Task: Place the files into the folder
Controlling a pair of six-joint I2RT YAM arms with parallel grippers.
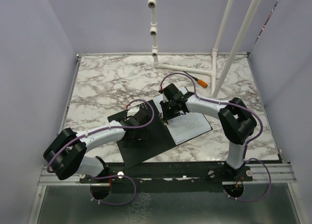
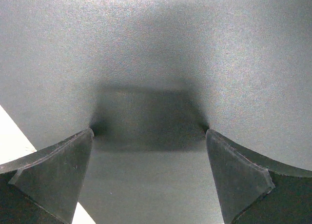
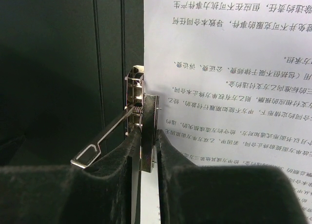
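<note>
The folder [image 1: 141,143] lies open on the table, black inside up, and fills the left wrist view [image 2: 156,48]. The files [image 1: 187,126], white sheets of dense print, lie on its right half [image 3: 229,63]. My left gripper [image 1: 138,124] is open, its fingertips resting wide apart on the folder's left flap [image 2: 148,136]. My right gripper [image 1: 168,109] stands at the spine. Its jaws [image 3: 149,131] straddle the metal clip [image 3: 146,112] at the sheets' edge, slightly apart, with a thin gap on the right side. The clip's wire lever [image 3: 105,138] sticks out to the left.
The marble table [image 1: 107,82] extends behind and left of the folder. A white pipe frame [image 1: 214,63] rises at the back right, with an orange-handled screwdriver [image 1: 202,81] beside it. A pale surface [image 2: 9,136] shows past the folder's edge.
</note>
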